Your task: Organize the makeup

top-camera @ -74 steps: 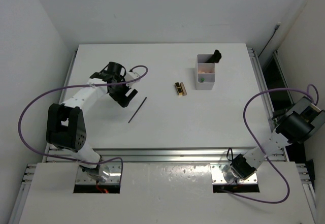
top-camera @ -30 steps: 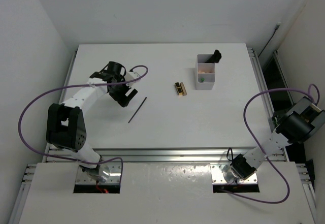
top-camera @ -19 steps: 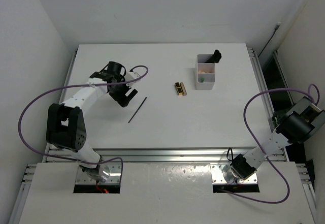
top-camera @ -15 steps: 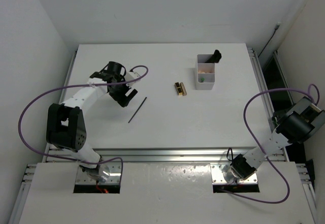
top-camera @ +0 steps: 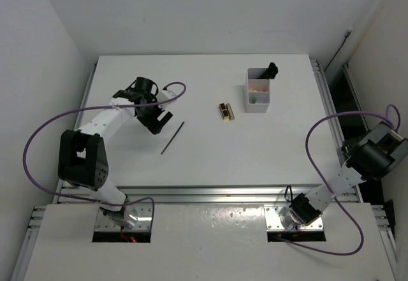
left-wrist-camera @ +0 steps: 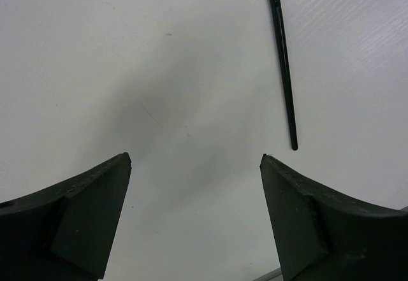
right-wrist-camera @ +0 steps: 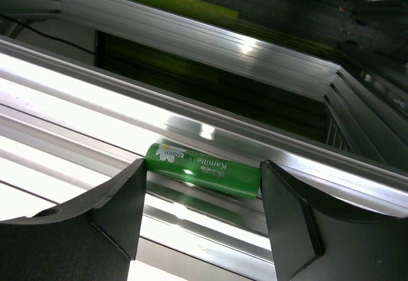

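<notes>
- Left gripper [left-wrist-camera: 195,158] hovers over the table [top-camera: 204,147]; jaws spread wide, nothing between them; thin black stick [left-wrist-camera: 284,64] lies flat just beyond its right-hand finger, apart from it
- Right gripper [right-wrist-camera: 202,164] hangs off the table's right side over aluminium rails [right-wrist-camera: 268,71]; jaws closed on green tube [right-wrist-camera: 203,168], which spans tip to tip
- Black-and-gold case [top-camera: 226,111] lies mid-table; black brush [top-camera: 272,71] stands in the white box [top-camera: 250,90]

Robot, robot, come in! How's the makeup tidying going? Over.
Left end effector open, thin black stick just beside it. Right end effector closed on green tube on metal rail. Nothing blocking the stick.
</notes>
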Motion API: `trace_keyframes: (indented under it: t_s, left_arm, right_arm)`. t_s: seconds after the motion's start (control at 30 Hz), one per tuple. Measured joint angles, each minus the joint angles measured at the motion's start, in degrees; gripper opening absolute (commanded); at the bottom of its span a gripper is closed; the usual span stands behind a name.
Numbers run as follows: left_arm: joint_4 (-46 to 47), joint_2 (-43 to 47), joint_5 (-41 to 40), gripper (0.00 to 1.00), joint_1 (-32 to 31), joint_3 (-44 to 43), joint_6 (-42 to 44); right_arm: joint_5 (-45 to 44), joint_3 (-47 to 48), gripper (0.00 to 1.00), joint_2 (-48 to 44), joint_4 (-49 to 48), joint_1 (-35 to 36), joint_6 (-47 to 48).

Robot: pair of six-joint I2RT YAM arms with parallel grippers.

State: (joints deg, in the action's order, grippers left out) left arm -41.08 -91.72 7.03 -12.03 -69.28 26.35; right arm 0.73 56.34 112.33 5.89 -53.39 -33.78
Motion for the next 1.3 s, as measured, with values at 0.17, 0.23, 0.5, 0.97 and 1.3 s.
trace_keyframes:
  t_s: [0.17, 0.23, 0.5, 0.97, 1.3]
  left_arm:
    - [0.00, 0.00, 0.02, 0.89, 0.00, 0.00, 0.00]
    - [0.00, 0.00, 0.00, 0.89, 0.00, 0.00, 0.02]
    - [0.00, 0.00, 0.00, 0.89, 0.00, 0.00, 0.20]
    - [0.02, 0.22, 0.70, 0.89, 0.00, 0.39, 1.95]
    - [0.52, 5.42, 2.43, 0.89, 0.24, 5.44, 3.02]
  right_arm:
    - [0.96, -0.94, 0.31, -1.62, -0.83, 0.00, 2.19]
    - [1.81, -0.94, 0.31, -2.32, -0.74, 0.00, 3.28]
    - [4.98, -1.88, 0.31, -7.80, -0.70, 0.50, 6.99]
    - [5.44, -6.34, 0.31, -23.63, 0.48, 4.68, 8.28]
    - [5.73, -9.53, 0.31, -33.77, 3.37, 19.65, 13.73]
